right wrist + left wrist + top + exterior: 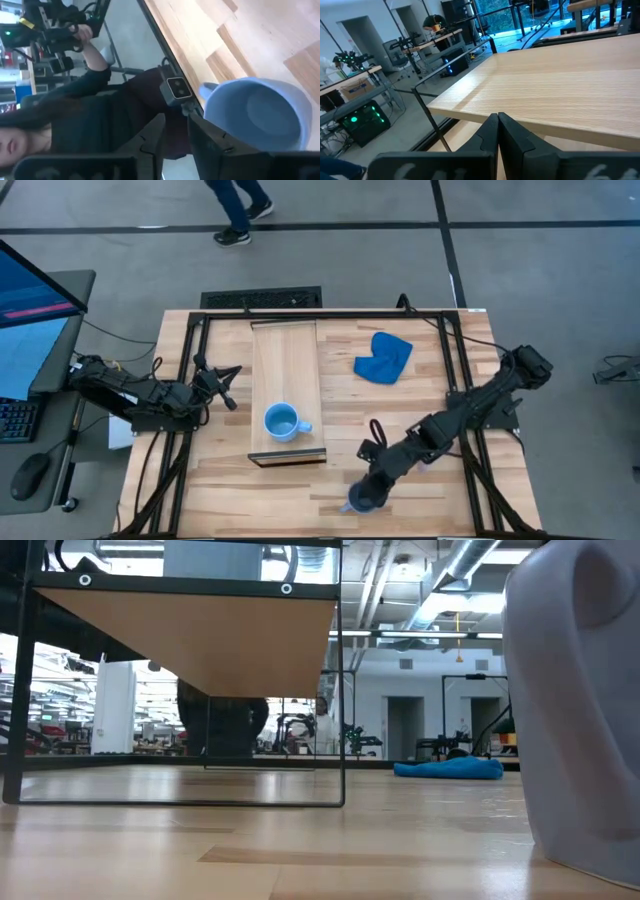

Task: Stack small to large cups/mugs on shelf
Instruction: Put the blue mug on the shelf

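The shelf is a pale wood board raised on a black frame; the low view sees it from below. A light blue mug stands upright on its near end. A greyish blue mug stands on the table at the near edge, looming large in the low view. My right gripper is just beside it with its fingers apart and nothing between them; the mug lies past the outer side of one finger. My left gripper waits shut at the shelf's left side. My right gripper has one finger overlapping the greyish blue mug's rim near its handle; I cannot tell whether it touches. The mug stands upright on the table.
A bright blue cloth lies on the table right of the shelf, and shows in the low view. A small camera sits at the near edge next to the mug. A person is beyond that edge; another walks past the far side.
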{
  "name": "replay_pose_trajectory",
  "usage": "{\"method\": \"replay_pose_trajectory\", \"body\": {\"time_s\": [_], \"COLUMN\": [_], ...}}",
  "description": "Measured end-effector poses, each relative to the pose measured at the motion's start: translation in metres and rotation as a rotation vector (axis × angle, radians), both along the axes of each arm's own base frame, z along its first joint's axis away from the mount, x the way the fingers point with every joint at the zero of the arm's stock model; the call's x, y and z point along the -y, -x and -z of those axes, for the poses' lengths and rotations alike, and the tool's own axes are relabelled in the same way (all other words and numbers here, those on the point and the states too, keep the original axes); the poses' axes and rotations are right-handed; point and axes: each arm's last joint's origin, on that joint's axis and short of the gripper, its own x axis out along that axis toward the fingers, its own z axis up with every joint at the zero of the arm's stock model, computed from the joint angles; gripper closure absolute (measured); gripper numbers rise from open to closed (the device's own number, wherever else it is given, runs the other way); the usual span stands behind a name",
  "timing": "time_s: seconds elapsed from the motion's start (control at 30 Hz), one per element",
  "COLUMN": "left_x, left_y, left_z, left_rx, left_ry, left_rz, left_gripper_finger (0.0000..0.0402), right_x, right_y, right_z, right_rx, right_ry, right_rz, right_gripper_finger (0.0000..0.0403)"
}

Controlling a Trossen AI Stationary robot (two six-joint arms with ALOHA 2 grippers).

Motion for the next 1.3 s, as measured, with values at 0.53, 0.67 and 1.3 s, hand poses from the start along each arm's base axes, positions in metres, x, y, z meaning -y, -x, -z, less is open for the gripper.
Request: {"method": "replay_pose_trajectory", "body": {"time_s": [0.53,0.67,1.3], "left_x": [0.0,0.0,0.001], "left_y": [0.0,0.0,-0.001], "left_z": [0.0,0.0,0.0], "left_rx": [0.003,0.005,0.006], "left_ry": [0.004,0.006,0.021], "left_rz": [0.0,0.0,0.056], "left_gripper_finger": [0.0401,0.0401,0.0401], "right_x": [-0.022,-0.019,0.024], "right_y": [-0.013,-0.015,-0.039], "right_z": [-0.057,-0.058,-0.049], "right_rx": [0.488,0.483,0.486], "right_ry": [-0.022,-0.047,0.161], "right_rz": [-0.098,-0.123,-0.054], "right_gripper_finger": [0.0358,0.035,0.016]}}
